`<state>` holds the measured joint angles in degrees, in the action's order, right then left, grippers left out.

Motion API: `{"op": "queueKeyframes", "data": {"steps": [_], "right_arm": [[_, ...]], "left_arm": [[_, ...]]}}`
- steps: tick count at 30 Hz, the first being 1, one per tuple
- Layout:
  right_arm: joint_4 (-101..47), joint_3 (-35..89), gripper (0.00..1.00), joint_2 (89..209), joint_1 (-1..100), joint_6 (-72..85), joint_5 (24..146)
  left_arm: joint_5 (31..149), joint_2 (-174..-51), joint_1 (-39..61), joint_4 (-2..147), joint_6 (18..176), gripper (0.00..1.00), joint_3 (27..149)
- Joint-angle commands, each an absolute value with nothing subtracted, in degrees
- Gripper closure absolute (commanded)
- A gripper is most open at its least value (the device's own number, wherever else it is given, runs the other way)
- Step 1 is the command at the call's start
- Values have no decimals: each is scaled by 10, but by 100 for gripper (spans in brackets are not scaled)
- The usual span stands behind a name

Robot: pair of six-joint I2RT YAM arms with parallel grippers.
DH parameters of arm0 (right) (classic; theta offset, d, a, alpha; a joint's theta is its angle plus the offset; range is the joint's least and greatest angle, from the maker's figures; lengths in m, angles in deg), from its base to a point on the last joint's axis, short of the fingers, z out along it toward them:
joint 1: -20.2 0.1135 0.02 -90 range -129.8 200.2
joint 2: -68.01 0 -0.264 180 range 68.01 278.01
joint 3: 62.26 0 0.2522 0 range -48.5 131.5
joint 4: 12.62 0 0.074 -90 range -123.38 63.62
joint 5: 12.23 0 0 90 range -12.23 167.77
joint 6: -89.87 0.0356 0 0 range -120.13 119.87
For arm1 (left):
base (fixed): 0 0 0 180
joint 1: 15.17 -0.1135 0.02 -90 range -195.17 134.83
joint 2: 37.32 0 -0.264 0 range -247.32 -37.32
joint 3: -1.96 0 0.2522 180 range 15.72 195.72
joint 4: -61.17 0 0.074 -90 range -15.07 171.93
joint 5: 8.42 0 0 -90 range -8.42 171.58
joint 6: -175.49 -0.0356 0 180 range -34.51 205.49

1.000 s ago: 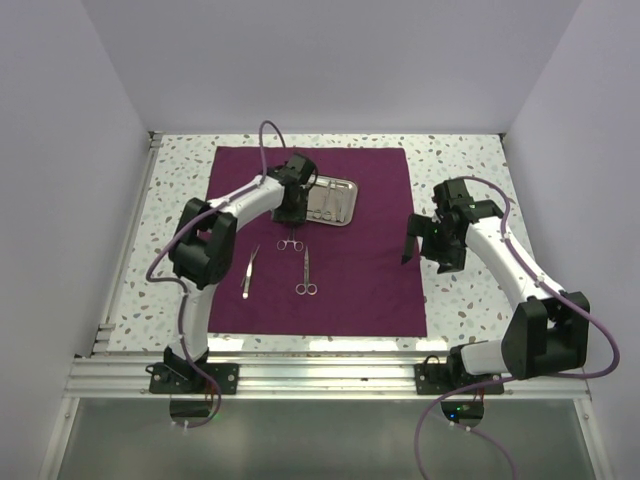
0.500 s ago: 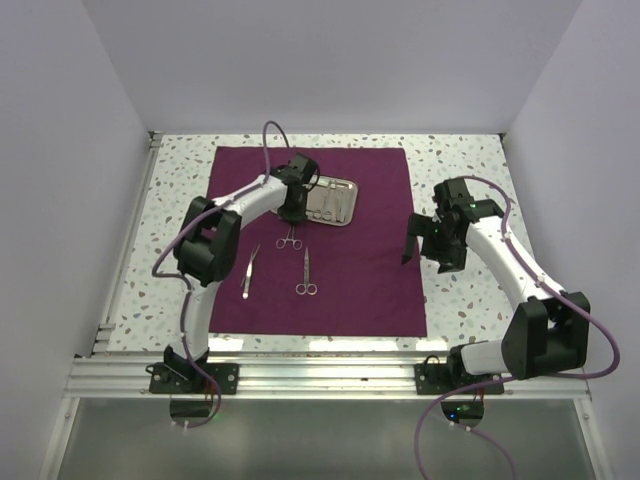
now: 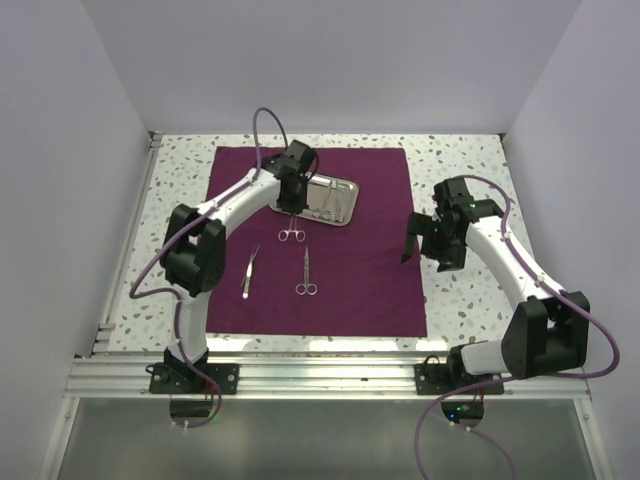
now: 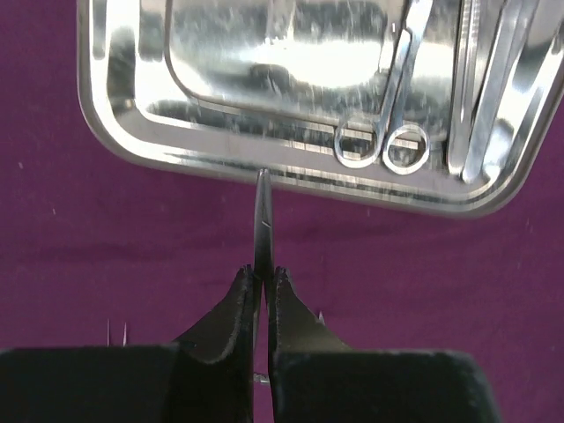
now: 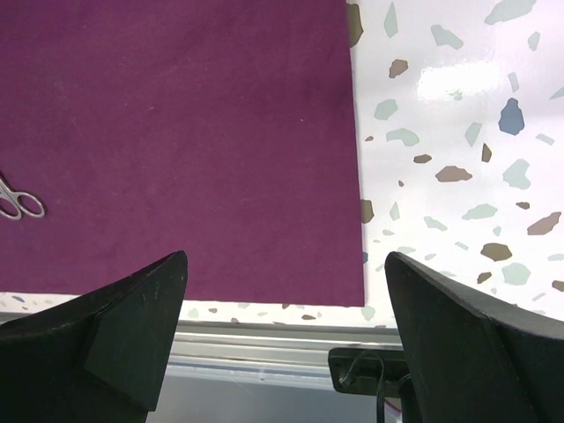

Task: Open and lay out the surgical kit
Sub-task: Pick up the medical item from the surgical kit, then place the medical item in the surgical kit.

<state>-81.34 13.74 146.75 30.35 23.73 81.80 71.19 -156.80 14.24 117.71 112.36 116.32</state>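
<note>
The plum cloth [image 3: 360, 280] lies spread flat on the table. The steel tray [image 3: 345, 186] sits on its far middle and holds ring-handled forceps [image 4: 385, 141] and more slim instruments [image 4: 493, 79]. My left gripper [image 3: 291, 208] hangs at the tray's near left edge, shut on a slim steel ring-handled instrument [image 3: 291, 235]. In the left wrist view my left gripper [image 4: 262, 275] pinches its shaft [image 4: 263, 211], whose tip points at the tray rim [image 4: 132, 150]. Scissors [image 3: 305, 272] and tweezers [image 3: 247, 272] lie on the cloth. My right gripper [image 3: 424, 244] is open and empty over the cloth's right edge.
The terrazzo tabletop [image 5: 458, 132] shows to the right of the cloth, and the scissors' rings [image 5: 18, 203] show at the left edge of the right wrist view. A metal rail [image 3: 320, 375] runs along the near edge. White walls enclose the table on three sides.
My left arm's elbow has swung left, and the gripper with the ring-handled instrument has shifted slightly toward the tray. The right arm has not moved.
</note>
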Motion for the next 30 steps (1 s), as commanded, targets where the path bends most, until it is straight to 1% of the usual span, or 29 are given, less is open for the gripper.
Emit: {"op": "queueKeyframes", "data": {"steps": [1,5,9,10,11,12,13,14,15,19,20,22,25,30], "right_arm": [[-802,143,2,1467,301,225,824],[-801,134,2,1462,300,224,825],[-801,129,2,1459,300,224,826],[-802,130,2,1458,300,224,825],[-802,130,2,1460,299,223,824],[-803,131,2,1459,300,224,823],[-803,132,2,1459,299,223,823],[-803,132,2,1458,299,224,823],[-803,131,2,1457,300,224,823],[-803,129,2,1450,297,224,822],[-804,128,2,1447,296,224,821],[-805,129,2,1443,294,223,818],[-811,130,2,1436,291,218,814],[-822,131,2,1429,288,214,806]], "left_arm": [[724,-1495,169,1190,1153,100,1104],[737,-1465,192,1168,1177,100,1023],[766,-1454,210,1149,1205,100,985],[767,-1455,217,1147,1207,92,981],[769,-1454,218,1146,1213,76,975],[770,-1454,221,1146,1216,46,974],[768,-1455,224,1147,1218,33,974],[767,-1455,225,1147,1218,14,975],[763,-1455,225,1148,1219,4,981],[730,-1472,223,1172,1198,3,1045],[723,-1480,221,1176,1179,3,1088],[710,-1515,211,1186,1156,5,1140],[718,-1579,189,1194,1109,8,1269],[752,-1685,162,1168,1035,14,1385]]}}
